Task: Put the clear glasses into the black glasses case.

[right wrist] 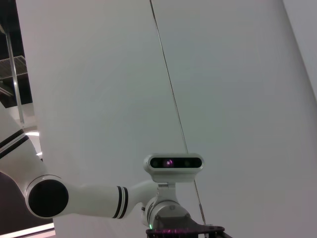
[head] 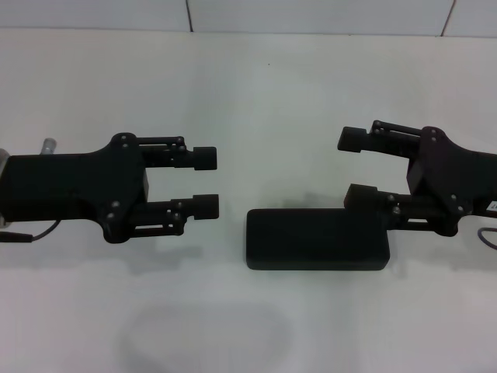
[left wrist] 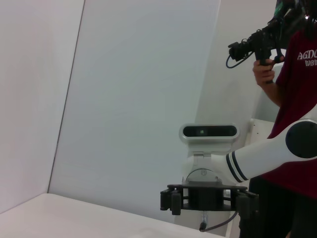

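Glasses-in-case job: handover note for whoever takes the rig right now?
Left pincer: open, holding nothing, above the table on the robot's left side.
Right pincer: open, holding nothing, high above the right end of the black glasses case, not touching it.
The case lies flat and closed at centre-right.
The clear glasses cannot be made out; only a faint shadow shows near the front edge, ahead of the left pincer and apart from the case.
Done: nothing visible.
Left: open the case, pick up the glasses, put them in.

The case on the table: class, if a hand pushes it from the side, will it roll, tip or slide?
The case lies flat and closed, so it will probably slide, not roll or tip. Its matte, boxy shell looks stiff. The right hand is well above it, open.
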Motion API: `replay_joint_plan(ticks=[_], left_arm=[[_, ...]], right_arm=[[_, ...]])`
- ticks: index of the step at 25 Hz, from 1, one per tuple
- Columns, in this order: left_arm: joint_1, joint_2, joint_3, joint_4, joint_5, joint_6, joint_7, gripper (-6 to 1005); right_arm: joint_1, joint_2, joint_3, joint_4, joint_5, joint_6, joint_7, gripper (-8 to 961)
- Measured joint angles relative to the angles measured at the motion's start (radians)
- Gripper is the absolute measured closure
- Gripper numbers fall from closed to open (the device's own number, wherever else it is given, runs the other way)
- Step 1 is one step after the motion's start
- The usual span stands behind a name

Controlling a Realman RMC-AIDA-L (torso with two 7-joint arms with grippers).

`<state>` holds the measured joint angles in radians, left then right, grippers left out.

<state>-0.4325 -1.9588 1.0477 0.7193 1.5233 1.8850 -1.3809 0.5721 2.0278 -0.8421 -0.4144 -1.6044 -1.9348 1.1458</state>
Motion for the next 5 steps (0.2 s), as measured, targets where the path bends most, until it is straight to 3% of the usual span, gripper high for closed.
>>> replay_joint_plan(ticks=[5], left_arm=[[0.000,0.000,0.000,0.000,0.000,0.000,-0.003,386]], right_arm=[[0.000,0.000,0.000,0.000,0.000,0.000,0.000,208]])
